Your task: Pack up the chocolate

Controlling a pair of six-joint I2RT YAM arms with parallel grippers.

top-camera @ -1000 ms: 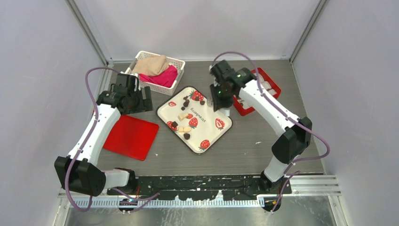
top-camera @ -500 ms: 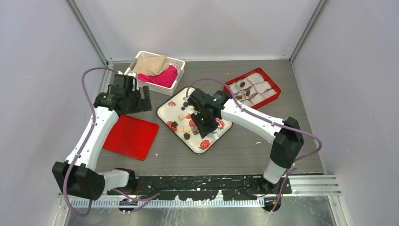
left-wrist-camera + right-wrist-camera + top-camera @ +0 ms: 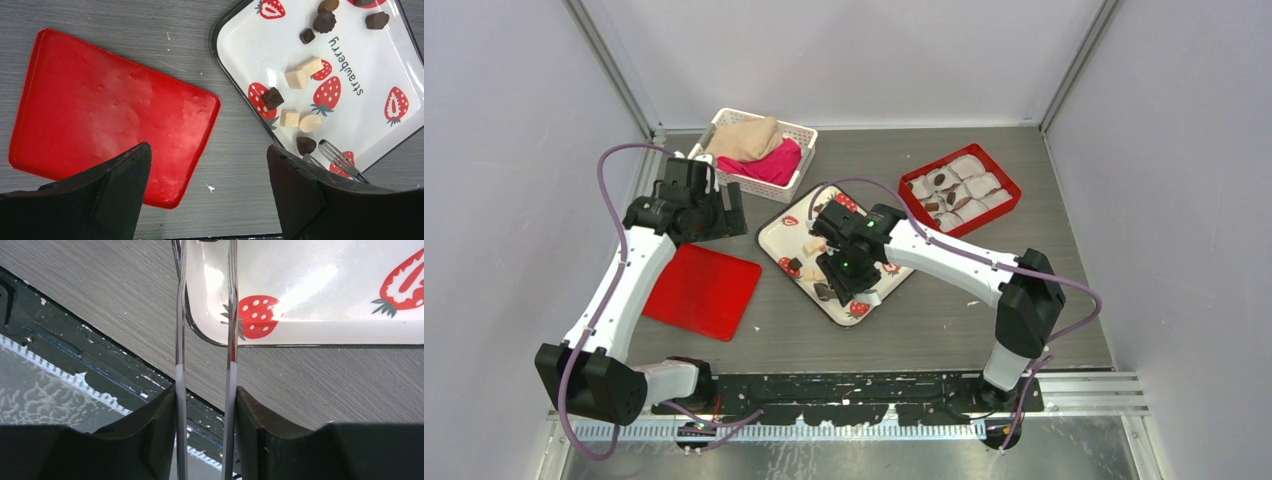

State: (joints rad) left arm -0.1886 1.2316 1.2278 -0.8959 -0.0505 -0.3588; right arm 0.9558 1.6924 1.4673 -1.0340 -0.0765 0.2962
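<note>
Dark chocolate lumps lie on the strawberry tray (image 3: 240, 45): one (image 3: 272, 98) on a strawberry print, one (image 3: 306, 145) near the tray's near corner, others (image 3: 325, 21) at the far end. Pale candies (image 3: 296, 78) lie among them. My right gripper (image 3: 844, 272) hangs over the tray's near corner, partly open around metal tongs (image 3: 180, 340) whose two arms stand apart. The tong tips (image 3: 340, 160) sit just beside the near dark lump. The red box (image 3: 1006, 182) of white paper cups holds a few dark pieces (image 3: 939, 180). My left gripper (image 3: 207, 150) is open and holds nothing.
A flat red lid (image 3: 702, 290) lies left of the tray (image 3: 774, 232), under my left gripper (image 3: 714, 210). A white basket (image 3: 802, 135) with beige and pink cloths stands at the back left. Grey walls close in on both sides.
My right arm moved down and across to the tray's near corner, and the tong arms have spread wider. The left arm has barely shifted.
</note>
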